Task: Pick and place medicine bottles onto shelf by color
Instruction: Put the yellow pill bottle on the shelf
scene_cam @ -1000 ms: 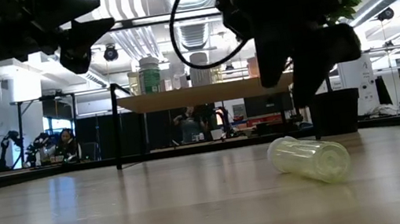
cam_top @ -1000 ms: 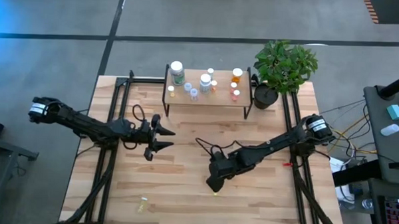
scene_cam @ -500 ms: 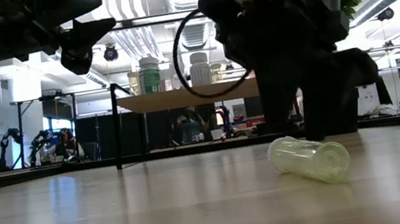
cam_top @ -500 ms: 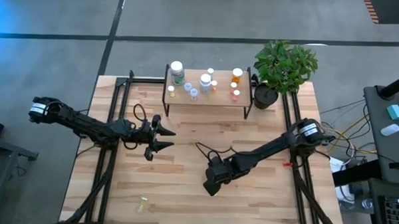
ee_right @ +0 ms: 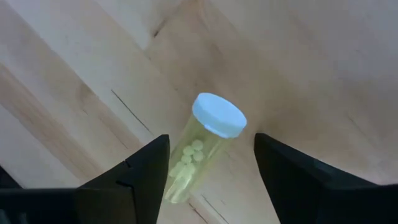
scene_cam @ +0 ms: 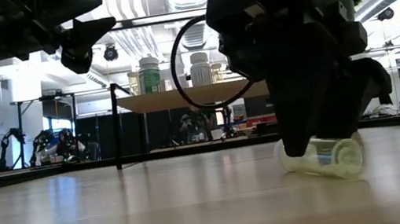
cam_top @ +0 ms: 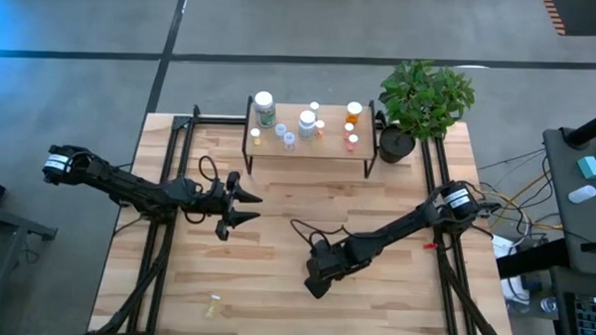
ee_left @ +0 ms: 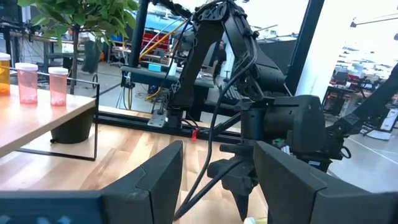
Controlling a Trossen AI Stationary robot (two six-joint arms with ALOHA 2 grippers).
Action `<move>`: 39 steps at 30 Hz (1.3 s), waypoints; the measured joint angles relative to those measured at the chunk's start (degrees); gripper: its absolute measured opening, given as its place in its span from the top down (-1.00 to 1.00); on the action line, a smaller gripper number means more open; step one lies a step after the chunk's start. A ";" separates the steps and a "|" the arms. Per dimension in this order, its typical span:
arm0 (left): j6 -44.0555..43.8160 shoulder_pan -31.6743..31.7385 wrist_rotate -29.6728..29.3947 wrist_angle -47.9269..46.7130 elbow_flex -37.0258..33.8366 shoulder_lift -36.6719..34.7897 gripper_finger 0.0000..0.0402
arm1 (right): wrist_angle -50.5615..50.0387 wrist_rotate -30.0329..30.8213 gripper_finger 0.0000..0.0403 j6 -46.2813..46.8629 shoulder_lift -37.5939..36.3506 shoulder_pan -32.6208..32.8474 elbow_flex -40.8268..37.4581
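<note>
Right end effector [ee_right: 211, 162] fingers apart, straddling lying yellow bottle [ee_right: 202, 144] holding pale pills; white cap on.

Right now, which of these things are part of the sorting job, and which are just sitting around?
Part of the job:
- yellow bottle lying on the table, between the open fingers of the right gripper
- second yellow bottle near the front edge
- shelf with bottles already on it
- left gripper, open, waiting mid-table

Just sitting around:
- potted plant

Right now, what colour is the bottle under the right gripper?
Pale yellow bottle with a white cap; right wrist view shows it best.
</note>
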 joint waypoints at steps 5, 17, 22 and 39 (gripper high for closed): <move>0.02 0.00 -0.02 0.00 0.00 0.00 0.09 | -0.72 -0.21 0.04 -3.25 0.70 0.39 0.02; 0.02 0.00 -0.02 -0.02 0.00 0.00 0.09 | -3.39 2.54 0.50 -5.58 -2.85 0.65 -0.39; 0.00 0.00 -0.02 -0.02 0.00 0.00 0.09 | -2.72 7.13 0.54 -6.21 -4.95 0.50 -0.39; -0.17 -0.02 0.32 -0.07 -0.04 0.00 0.09 | 22.54 30.18 0.50 -35.32 -18.03 -5.88 -6.96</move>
